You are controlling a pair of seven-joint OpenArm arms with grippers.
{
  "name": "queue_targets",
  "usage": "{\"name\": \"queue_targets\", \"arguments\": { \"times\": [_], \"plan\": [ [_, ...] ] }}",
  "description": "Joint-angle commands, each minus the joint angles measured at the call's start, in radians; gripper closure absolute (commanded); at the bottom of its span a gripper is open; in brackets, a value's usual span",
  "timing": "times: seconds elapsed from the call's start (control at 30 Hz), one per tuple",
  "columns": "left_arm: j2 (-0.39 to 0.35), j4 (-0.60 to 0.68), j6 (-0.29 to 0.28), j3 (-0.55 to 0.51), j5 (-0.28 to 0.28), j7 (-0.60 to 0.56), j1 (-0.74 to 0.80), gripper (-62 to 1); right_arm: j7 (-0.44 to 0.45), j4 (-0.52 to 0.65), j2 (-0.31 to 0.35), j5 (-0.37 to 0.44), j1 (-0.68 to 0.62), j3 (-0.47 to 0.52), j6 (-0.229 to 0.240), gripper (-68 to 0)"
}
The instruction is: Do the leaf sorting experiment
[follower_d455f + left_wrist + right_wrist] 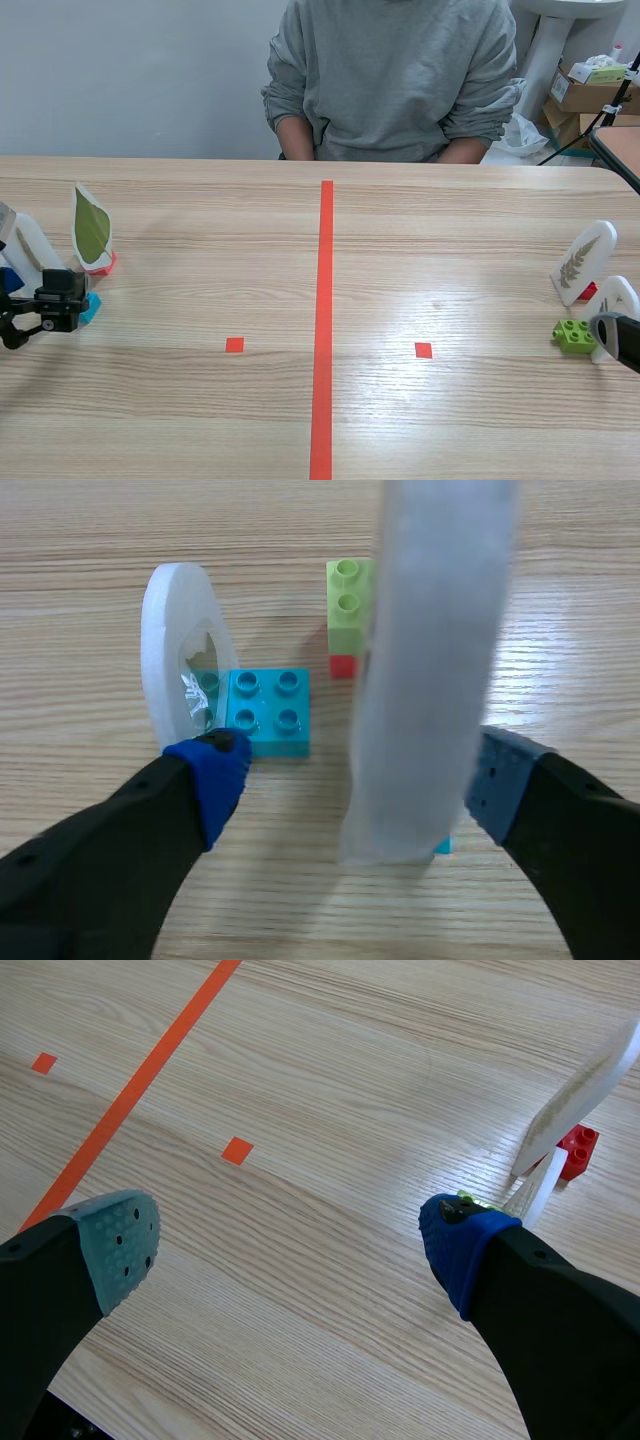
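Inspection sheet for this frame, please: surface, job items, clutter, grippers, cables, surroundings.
surface: wooden table, taped marks.
job's things: green leaf card at the left, fern card at the right, both upright.
clutter: nothing seen.
grippers: left gripper open, a white card between its fingers; right gripper open, holding nothing.
cables: nothing seen on the table.
surroundings: seated person, cardboard boxes.

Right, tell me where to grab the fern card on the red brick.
Grip the fern card high up, one finger on each flat face, coming down from above with the right gripper. It is a thin plate standing up from a red brick, so the faces offer the most hold; another card on a green brick stands close, so a sideways approach looks crowded.
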Motion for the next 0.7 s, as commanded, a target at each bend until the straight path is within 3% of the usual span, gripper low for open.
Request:
{"name": "queue_targets", "arguments": {
  "times": [0.0,0.13,0.3,0.67],
  "plan": [
    [-0.014,0.011,-0.002,-0.003,-0.006,-0.011,-0.005,-49.4,0.018,0.003,0.011,0.014,0.014,0.003,0.001,-53.1],
    [-0.014,0.013,-0.002,-0.004,-0.011,0.003,-0.005,-54.1,0.018,0.003,0.011,0.014,0.014,0.003,0.001,-53.1],
    [-0.023,0.042,-0.005,-0.005,-0.022,0.024,0.006,-54.2,0.018,0.003,0.011,0.014,0.014,0.003,0.001,-53.1],
    [-0.093,0.454,-0.017,-0.006,-0.055,0.087,0.175,-54.2,0.018,0.003,0.011,0.014,0.014,0.003,0.001,-53.1]
  ]
}}
